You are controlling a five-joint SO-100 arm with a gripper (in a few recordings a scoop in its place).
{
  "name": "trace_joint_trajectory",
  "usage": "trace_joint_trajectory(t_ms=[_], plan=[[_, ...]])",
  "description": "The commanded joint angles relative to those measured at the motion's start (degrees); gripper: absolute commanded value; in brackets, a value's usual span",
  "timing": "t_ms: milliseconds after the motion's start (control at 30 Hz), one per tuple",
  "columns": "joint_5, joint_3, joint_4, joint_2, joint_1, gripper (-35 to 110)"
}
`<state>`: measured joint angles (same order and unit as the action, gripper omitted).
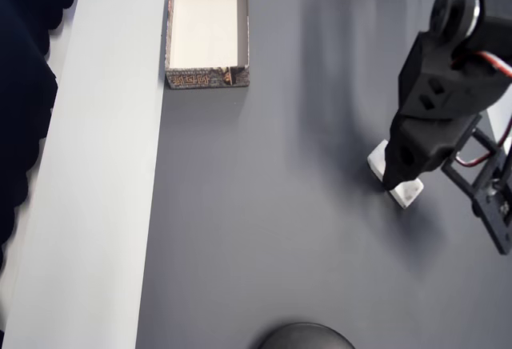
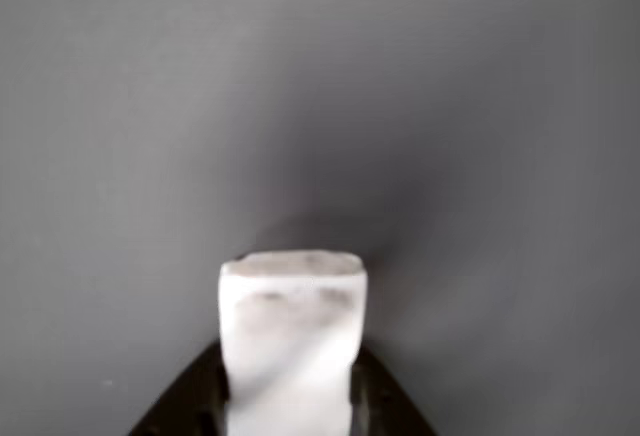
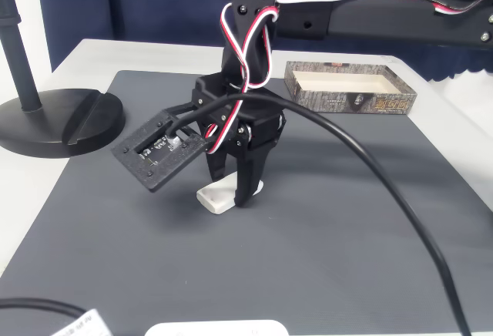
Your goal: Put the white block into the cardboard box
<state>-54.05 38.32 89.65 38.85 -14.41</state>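
A: Dark grey mat (image 1: 264, 221), smooth and matte, covers the table, with a pale strip (image 1: 96, 165) along its left edge in the overhead view.

B: And the block (image 3: 219, 195)?

A: Small, white, rounded at the corners, lying flat on the mat directly under the gripper (image 3: 235, 189). In the wrist view it (image 2: 292, 336) looks chalky and a bit smudged on top, and it sits between the two black fingers (image 2: 190, 406).

B: Is it clamped?

A: The fingers straddle it, one on each side, tips down at the mat. Whether they press its sides I cannot tell; the block rests on the mat either way. In the overhead view its two ends (image 1: 406, 193) stick out past the gripper (image 1: 396, 179).

B: Where is the box (image 1: 207, 27)?

A: Well apart from the gripper, up and to the left in the overhead view, at the mat's far edge against the pale strip. Shallow cardboard, cream inside, brown-grey print on the outer wall, with a notch in the short wall nearest the gripper.

B: Room between?

A: Bare mat lies all the way from the gripper to the box. A black stand base (image 3: 58, 120) sits off the mat at the left of the fixed view, and a thick black cable (image 3: 370, 174) runs across the right.
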Motion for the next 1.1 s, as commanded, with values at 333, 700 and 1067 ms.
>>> trace_joint_trajectory(t_ms=[333,700,1067], plan=[[-2.46,-2.9,0.0,0.62,0.62,-2],[-2.11,4.31,0.0,9.23,-0.09,-2],[-2.29,15.47,-0.62,23.47,-1.93,-2]])
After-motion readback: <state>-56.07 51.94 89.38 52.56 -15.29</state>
